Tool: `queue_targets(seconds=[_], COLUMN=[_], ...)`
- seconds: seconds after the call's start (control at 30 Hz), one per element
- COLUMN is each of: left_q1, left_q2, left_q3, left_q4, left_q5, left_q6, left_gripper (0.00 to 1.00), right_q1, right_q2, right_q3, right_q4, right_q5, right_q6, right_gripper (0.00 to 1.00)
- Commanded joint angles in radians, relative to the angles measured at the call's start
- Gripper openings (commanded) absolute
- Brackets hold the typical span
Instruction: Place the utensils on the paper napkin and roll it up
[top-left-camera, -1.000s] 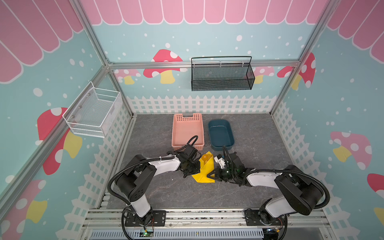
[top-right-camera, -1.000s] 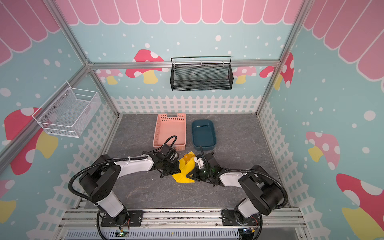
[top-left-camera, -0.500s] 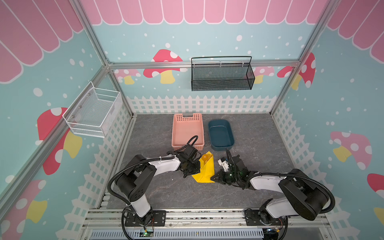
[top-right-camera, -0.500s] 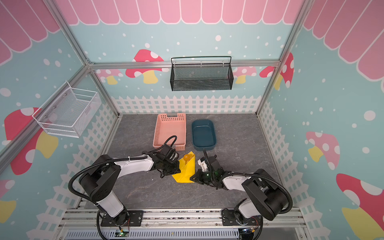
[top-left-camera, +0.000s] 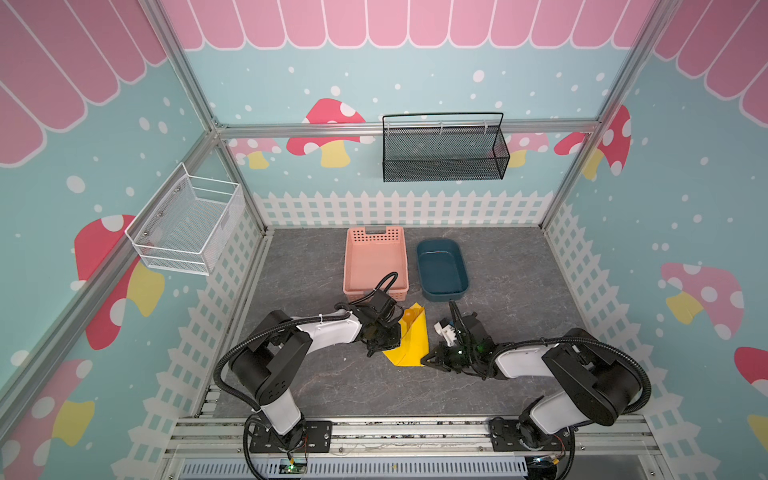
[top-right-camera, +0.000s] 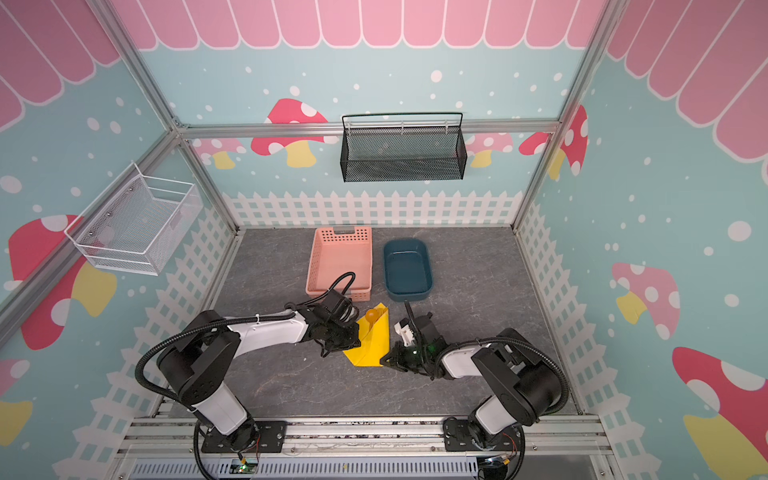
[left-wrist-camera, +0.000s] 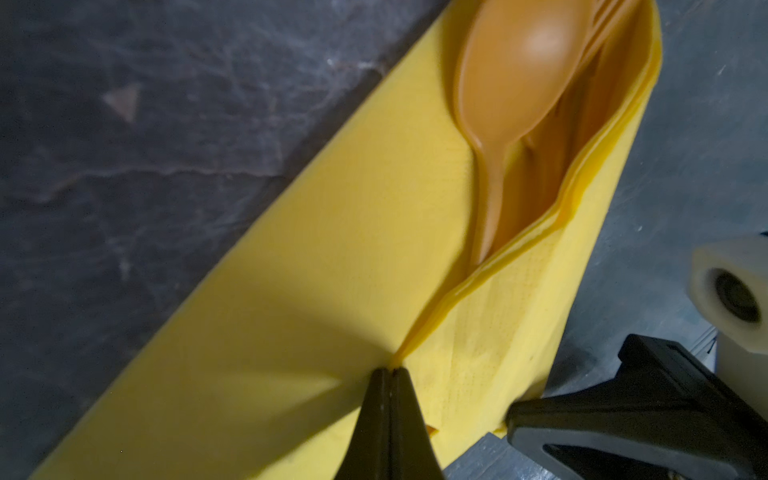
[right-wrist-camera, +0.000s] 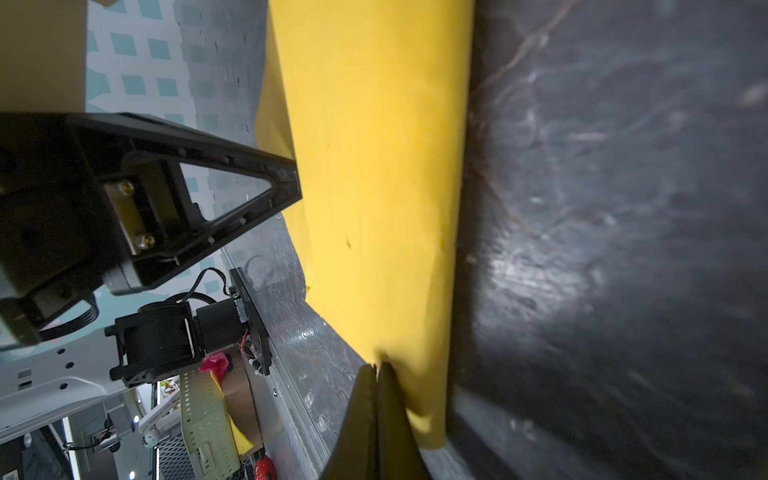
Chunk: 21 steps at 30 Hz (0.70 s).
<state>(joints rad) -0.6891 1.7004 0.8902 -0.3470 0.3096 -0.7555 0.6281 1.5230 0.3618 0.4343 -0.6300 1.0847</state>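
- Top views, change over the last second: the right gripper (top-left-camera: 424, 360) has slid toward the near edge of the tabletop (top-left-camera: 519, 332). It was beside the middle of the paper napkin (top-left-camera: 409, 347) and is now at the sheet's near right corner. The left gripper (top-left-camera: 395, 340), paper napkin and spoon (top-left-camera: 409, 316) sit where they were.
- Top views, now: the paper napkin (top-right-camera: 370, 347) lies on the grey tabletop just in front of the pink basket (top-left-camera: 353, 266). Its right side is folded up over the utensils, and the spoon (top-right-camera: 371, 314) shows its bowl at the far end. The blue tub (top-left-camera: 440, 266) stands apart, beside the basket. Both grippers are low at the sheet, the left gripper (top-right-camera: 355, 338) on its left side and the right gripper (top-right-camera: 383, 361) at the near corner.
- Left wrist view: the left gripper (left-wrist-camera: 390, 374) has its jaws fully closed. The tips meet on the layered edge of the folded flap, with paper pinched between them. The spoon (left-wrist-camera: 519, 70) lies in the trough of the fold, and the ridged fork (left-wrist-camera: 609, 25) is beside it, partly under the flap. The right gripper's tip touches the paper napkin's corner.
- Right wrist view: the right gripper (right-wrist-camera: 376, 370) has its jaws fully closed, and the paper napkin is dented where the tips press on it. The left gripper's finger meets the sheet's opposite side.
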Motion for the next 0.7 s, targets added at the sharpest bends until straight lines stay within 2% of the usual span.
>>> queue_targets(seconds=[0.0, 0.27, 0.67], left_q1=[-0.011, -0.04, -0.092], left_q2=[-0.046, -0.068, 0.022], left_q3=[0.042, 0.092, 0.124], left_q4=[-0.045, -0.063, -0.048], left_q5=[-0.032, -0.029, -0.023], left_q6=[0.004, -0.01, -0.013], left_gripper=[0.0, 0.0, 0.0], right_q1=[-0.007, -0.013, -0.015], right_q2=[0.009, 0.008, 0.003], right_q3=[-0.019, -0.022, -0.023], right_q4=[-0.007, -0.008, -0.007], right_q5=[0.004, 0.004, 0.004], right_q6=[-0.003, -0.002, 0.0], right_gripper=[0.0, 0.0, 0.0])
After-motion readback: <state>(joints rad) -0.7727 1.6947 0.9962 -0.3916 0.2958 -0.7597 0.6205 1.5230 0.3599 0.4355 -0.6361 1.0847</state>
